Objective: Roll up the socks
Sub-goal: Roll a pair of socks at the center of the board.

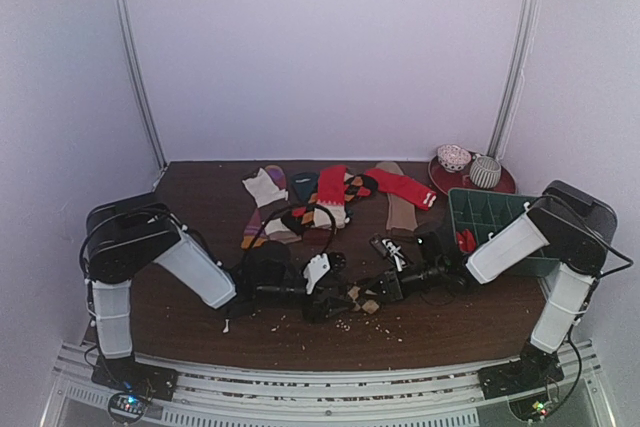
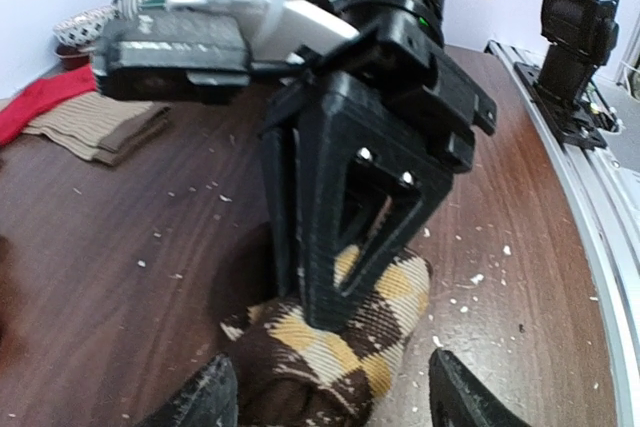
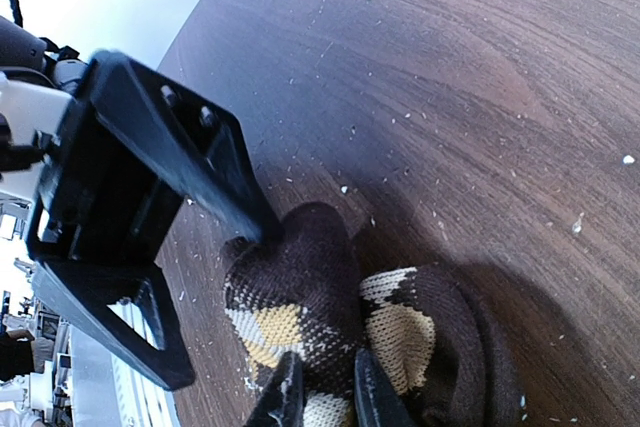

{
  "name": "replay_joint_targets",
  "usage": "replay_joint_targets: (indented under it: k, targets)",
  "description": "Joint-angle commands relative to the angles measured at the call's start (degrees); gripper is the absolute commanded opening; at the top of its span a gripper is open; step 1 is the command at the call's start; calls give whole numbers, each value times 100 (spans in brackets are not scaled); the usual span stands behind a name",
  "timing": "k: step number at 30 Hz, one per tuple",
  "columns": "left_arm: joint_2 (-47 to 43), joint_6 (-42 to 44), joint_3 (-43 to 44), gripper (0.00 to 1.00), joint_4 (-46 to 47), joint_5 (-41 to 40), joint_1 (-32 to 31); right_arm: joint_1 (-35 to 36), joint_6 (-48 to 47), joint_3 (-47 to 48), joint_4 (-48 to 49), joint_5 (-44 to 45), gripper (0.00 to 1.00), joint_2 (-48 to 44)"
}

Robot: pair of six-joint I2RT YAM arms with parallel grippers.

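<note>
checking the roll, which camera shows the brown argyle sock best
Right wrist: the brown argyle sock fills the lower frame, bunched, tan diamonds clear, right tool pinching it. Left wrist shows it partly hidden behind that tool; top view shows only a small tan patch.

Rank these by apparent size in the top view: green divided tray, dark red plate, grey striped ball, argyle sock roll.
1. green divided tray, though partly covered
2. dark red plate
3. grey striped ball
Unranked: argyle sock roll, mostly covered, so its size cannot be judged.
</note>
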Motion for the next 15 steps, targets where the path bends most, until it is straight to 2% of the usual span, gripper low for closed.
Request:
replay_joint_targets:
  k: [1, 9, 15]
  targets:
    - [255, -227, 172, 62, -138, 510, 30, 48, -124, -336, -1782, 554, 16, 532]
    - [493, -409, 271, 48, -391, 784, 23, 50, -121, -342, -1808, 563, 16, 476]
    - [765, -295, 591, 35, -1081, 769, -56, 50, -147, -285, -1879, 572, 16, 447]
